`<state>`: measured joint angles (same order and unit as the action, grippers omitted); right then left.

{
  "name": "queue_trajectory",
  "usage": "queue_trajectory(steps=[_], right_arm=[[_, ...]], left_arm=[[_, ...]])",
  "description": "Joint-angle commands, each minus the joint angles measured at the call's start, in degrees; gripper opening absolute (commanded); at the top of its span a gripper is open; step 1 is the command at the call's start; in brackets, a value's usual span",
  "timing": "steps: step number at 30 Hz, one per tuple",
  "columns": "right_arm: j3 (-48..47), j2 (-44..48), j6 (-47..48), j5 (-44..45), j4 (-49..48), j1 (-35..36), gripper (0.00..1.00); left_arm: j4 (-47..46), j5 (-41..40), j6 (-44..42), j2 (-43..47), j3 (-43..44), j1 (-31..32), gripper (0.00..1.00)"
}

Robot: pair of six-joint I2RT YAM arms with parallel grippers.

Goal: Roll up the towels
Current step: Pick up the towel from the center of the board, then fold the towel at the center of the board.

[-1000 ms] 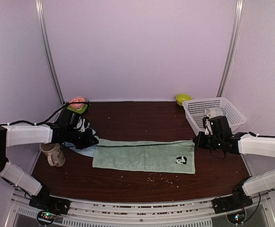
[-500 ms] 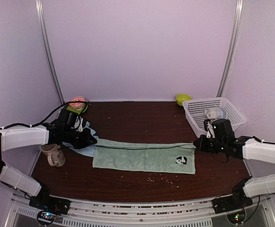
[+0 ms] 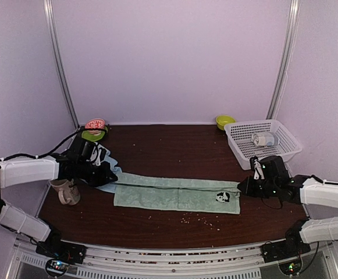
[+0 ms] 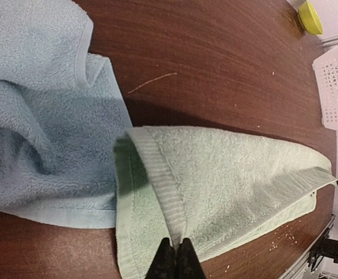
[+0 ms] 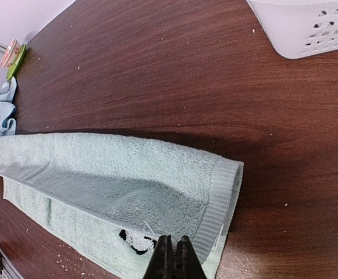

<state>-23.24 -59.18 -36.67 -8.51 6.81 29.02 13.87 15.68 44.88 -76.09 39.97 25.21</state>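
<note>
The sage-green towel (image 3: 174,195) lies spread lengthwise across the table's middle, its panda mark (image 3: 223,197) near the right end. My left gripper (image 3: 111,177) is shut on the towel's left far edge (image 4: 174,226) and holds it lifted and folding toward the front. My right gripper (image 3: 241,187) is shut on the right far edge (image 5: 174,232), folded over beside the panda mark (image 5: 137,241). The light blue towel (image 3: 102,168) lies crumpled at the left, partly under my left arm; it fills the left of the left wrist view (image 4: 41,133).
A beige mug (image 3: 66,190) stands at the left front. A white basket (image 3: 263,139) with a small bottle sits at the back right. A yellow-green bowl (image 3: 224,121) and a green plate with a pink item (image 3: 94,129) sit along the back. Crumbs dot the front.
Both grippers have drawn the green towel's far edge toward the front, so the far half now folds over the near half. The right gripper has moved forward and down.
</note>
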Motion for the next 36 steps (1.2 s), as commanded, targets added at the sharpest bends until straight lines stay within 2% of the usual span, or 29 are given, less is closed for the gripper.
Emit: queue_trajectory(steps=[1, 36], right_arm=[[1.0, 2.5, -1.5, 1.5, 0.9, 0.6, 0.00], [4.6, 11.4, -3.5, 3.2, 7.7, 4.4, 0.00]], left_arm=[[0.4, 0.2, -1.1, 2.9, -1.4, -0.4, 0.00], [0.1, 1.1, 0.7, 7.8, -7.5, 0.6, 0.00]])
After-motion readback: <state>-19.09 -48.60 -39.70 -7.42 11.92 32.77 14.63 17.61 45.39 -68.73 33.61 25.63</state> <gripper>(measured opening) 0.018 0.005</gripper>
